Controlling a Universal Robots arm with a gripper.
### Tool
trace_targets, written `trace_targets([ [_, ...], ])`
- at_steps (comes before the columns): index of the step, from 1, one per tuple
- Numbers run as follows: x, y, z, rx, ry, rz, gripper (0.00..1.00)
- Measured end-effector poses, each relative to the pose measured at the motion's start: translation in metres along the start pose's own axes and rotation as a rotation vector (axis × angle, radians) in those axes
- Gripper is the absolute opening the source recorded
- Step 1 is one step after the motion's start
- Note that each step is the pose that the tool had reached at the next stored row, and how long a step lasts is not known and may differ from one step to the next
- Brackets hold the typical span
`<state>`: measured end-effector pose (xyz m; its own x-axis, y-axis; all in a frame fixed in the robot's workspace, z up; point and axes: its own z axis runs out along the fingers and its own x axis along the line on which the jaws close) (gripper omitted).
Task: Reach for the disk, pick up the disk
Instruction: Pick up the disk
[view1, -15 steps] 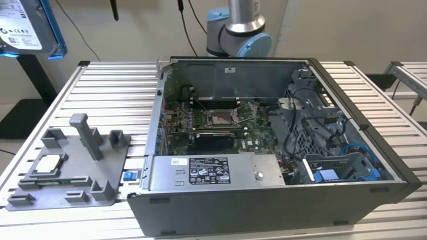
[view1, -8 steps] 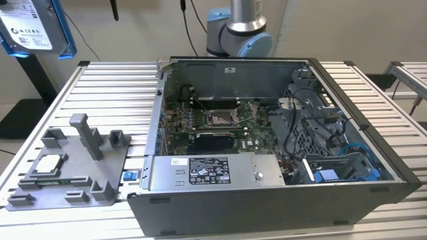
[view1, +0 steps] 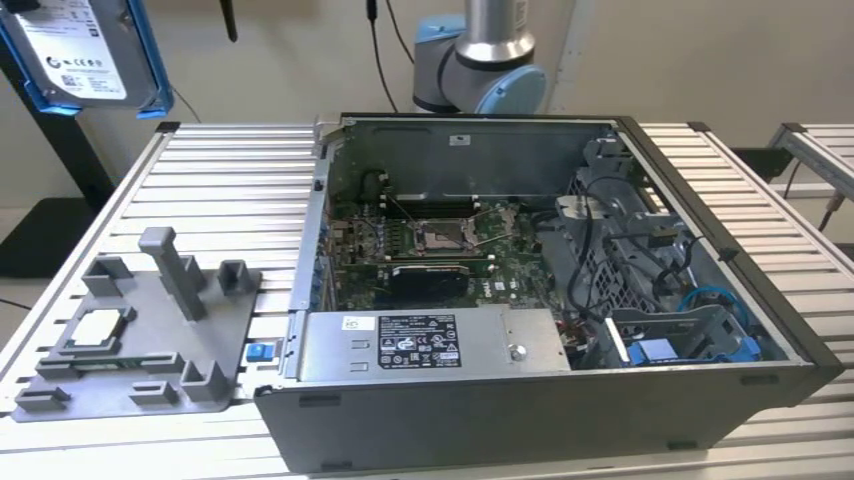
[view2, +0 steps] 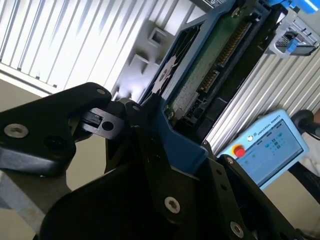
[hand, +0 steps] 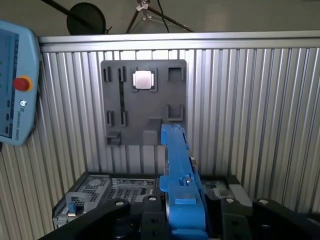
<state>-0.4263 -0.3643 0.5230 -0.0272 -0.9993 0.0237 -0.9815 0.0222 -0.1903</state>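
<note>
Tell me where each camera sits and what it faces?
Exterior view: stands apart, looking down on the table and open computer; the arm shows behind it.
First wrist view: on the wrist, looking past the pincer and the disk to the grey tray.
Second wrist view: on the wrist, close along the pincer clamped on the disk.
Shared: both wrist views show the disk and a control tablet.

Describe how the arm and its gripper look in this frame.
In the exterior view the arm is a silver tube running into a grey rounded joint with a light blue cap; a thin black cable hangs beside it. The gripper is matte black, built of chunky angular links fastened with silver screws, as both wrist views show.
</note>
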Motion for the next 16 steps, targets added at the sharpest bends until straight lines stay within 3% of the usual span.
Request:
trace_targets([
  [16,-0.0009,-0.0335,0.0065,0.0000,0.0000,0.000,0.00],
])
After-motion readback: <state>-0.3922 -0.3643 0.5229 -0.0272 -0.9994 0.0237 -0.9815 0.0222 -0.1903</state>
